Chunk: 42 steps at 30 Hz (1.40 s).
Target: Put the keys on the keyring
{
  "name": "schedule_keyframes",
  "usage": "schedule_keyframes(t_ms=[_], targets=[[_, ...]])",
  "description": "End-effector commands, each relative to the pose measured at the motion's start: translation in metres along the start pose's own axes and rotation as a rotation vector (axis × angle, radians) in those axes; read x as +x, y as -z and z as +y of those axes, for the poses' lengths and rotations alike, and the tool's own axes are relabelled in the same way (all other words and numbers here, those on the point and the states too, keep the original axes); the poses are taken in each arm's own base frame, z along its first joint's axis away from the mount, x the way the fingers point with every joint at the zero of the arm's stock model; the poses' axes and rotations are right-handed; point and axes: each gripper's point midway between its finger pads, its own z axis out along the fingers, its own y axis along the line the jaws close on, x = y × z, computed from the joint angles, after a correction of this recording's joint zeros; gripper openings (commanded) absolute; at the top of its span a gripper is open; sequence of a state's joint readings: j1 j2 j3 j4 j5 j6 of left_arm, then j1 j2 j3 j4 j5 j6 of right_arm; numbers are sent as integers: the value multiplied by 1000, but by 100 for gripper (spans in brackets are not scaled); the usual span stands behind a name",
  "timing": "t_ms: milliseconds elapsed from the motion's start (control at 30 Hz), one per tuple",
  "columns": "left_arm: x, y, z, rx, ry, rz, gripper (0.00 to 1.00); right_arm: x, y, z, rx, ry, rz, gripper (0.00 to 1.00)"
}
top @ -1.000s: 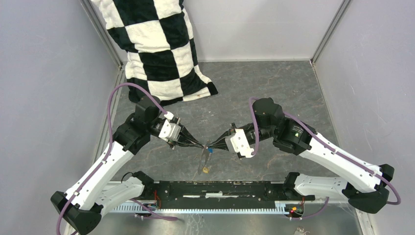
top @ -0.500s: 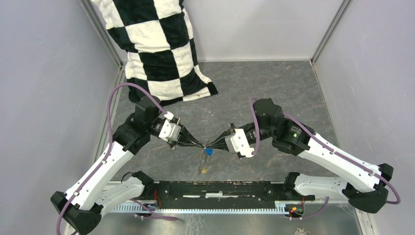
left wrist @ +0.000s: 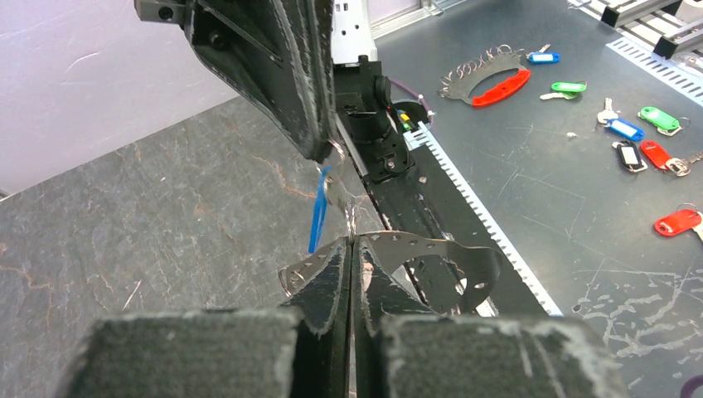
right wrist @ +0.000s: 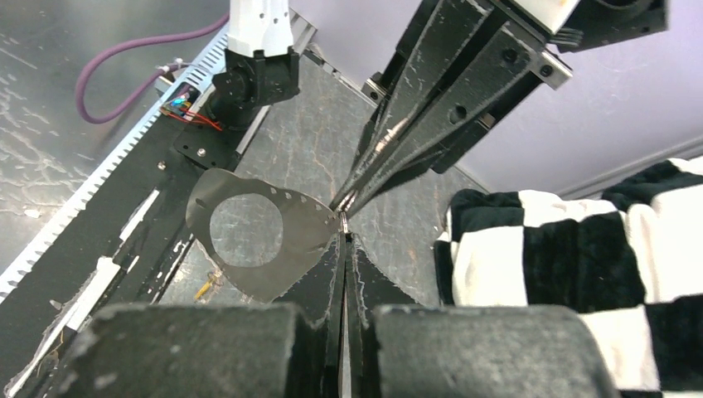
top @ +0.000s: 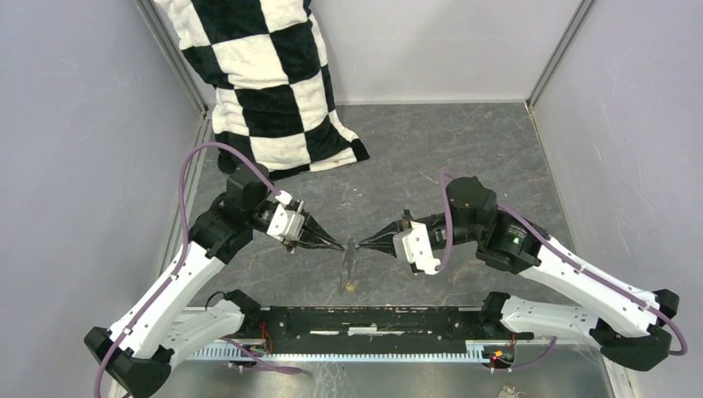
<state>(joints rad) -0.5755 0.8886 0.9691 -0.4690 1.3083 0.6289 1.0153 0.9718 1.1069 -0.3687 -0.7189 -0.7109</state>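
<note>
My left gripper [top: 341, 246] and right gripper [top: 365, 242] meet tip to tip above the table's near middle. The left gripper [left wrist: 351, 242] is shut on the keyring [left wrist: 431, 245], a thin silver perforated loop that hangs down from the tips [top: 346, 267]. The blue key [left wrist: 317, 214] hangs edge-on just under the right gripper [left wrist: 321, 153], which is shut and seems to pinch its top. In the right wrist view the shut right gripper [right wrist: 342, 239] sits beside the keyring [right wrist: 290, 224]. The yellow key [top: 351, 287] hangs from the loop above the table.
A black-and-white checkered pillow [top: 265, 83] leans in the back left corner. A black rail [top: 373, 319] runs along the near edge between the arm bases. Several coloured key tags [left wrist: 630, 133] lie on a surface beyond that rail. Grey walls close in both sides.
The right arm has shifted a little to the right and its wrist has turned. The blue key showed from above half a second ago and is now hidden there. The left arm barely moved.
</note>
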Motion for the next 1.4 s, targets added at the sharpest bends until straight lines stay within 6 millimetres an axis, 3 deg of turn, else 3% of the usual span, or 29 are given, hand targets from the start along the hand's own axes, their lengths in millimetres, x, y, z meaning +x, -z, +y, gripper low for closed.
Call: schedule_keyframes(t_ms=[0, 400, 1367], targets=[[-14, 0, -3, 11, -34, -27, 2, -2, 10, -5, 63, 17, 21, 0], [-17, 1, -2, 10, -36, -28, 2, 4, -5, -4, 0, 6, 13, 0], [-8, 1, 7, -34, 17, 5, 2, -7, -4, -3, -22, 36, -21, 0]])
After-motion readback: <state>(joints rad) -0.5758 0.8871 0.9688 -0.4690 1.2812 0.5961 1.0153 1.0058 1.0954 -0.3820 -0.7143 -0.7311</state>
